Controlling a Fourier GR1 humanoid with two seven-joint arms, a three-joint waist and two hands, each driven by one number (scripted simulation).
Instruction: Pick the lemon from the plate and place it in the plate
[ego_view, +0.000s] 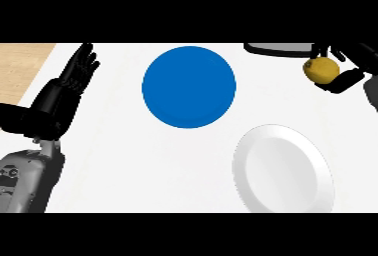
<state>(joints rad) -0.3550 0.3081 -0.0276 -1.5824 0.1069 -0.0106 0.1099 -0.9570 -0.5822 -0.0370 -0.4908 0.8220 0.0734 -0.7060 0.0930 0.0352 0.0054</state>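
Yellow round lemon (322, 69) is pinched by the curled fingers of the black right hand (345, 79), well right of the round blue plate (189, 86). The round white plate (283, 169) lies below-right of the blue one. The black left hand (60, 97) rests to its left, fingers straight, side by side.

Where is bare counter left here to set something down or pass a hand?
Bare counter lies between the left hand and the blue plate, and below that plate, left of the white plate. Top right is crowded: the right hand holds the lemon beside a grey dish.
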